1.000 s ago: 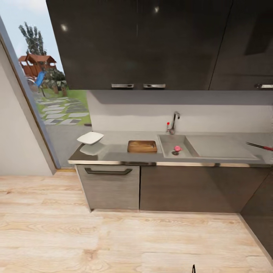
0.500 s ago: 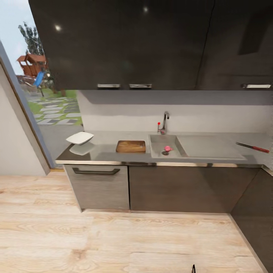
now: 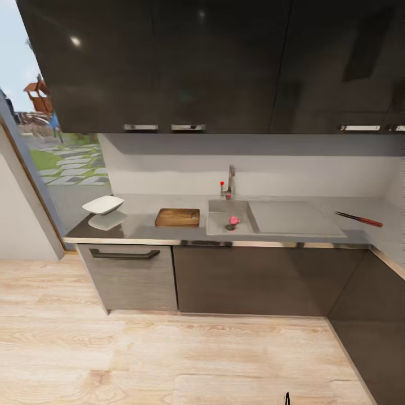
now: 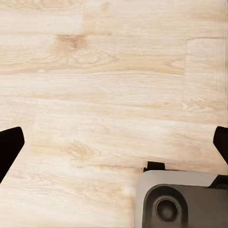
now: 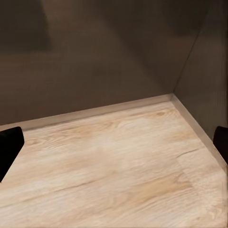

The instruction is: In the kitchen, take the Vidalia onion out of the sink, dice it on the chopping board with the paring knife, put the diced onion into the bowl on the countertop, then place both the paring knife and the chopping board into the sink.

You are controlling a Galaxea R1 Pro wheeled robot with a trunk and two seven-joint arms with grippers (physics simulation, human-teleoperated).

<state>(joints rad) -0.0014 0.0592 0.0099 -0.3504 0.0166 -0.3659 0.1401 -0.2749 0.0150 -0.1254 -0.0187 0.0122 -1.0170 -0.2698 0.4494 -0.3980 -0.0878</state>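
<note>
Grey and glossy, the desk (image 3: 270, 233) runs along the kitchen wall under dark upper cabinets (image 3: 169, 62), and the robot stands well apart from it on the light wood floor (image 3: 169, 360). Nothing of the task looks done yet, as I judge it. The Vidalia onion (image 3: 234, 220), small and pinkish here, lies in the sink (image 3: 218, 225) close to the drain. The chopping board (image 3: 178, 217) lies flat just beside the sink, on the side toward the window, and it is bare. The bowl (image 3: 103, 205) sits near the desk's end by the window, and it seems to have nothing in it. The paring knife (image 3: 359, 219) rests on the desk beyond the drainboard, well apart from the board.

In each wrist view, the two dark fingertips stand at opposite edges of the picture, so the left pincer (image 4: 114, 145) and the right pincer (image 5: 114, 145) are both spread wide and hold nothing; beyond them are the floor, part of my base in the left view, and dark cabinet panels in the right.

All steps remain: reach the desk, lift the onion out, dice it, fill the bowl, then sink the knife and board
</note>
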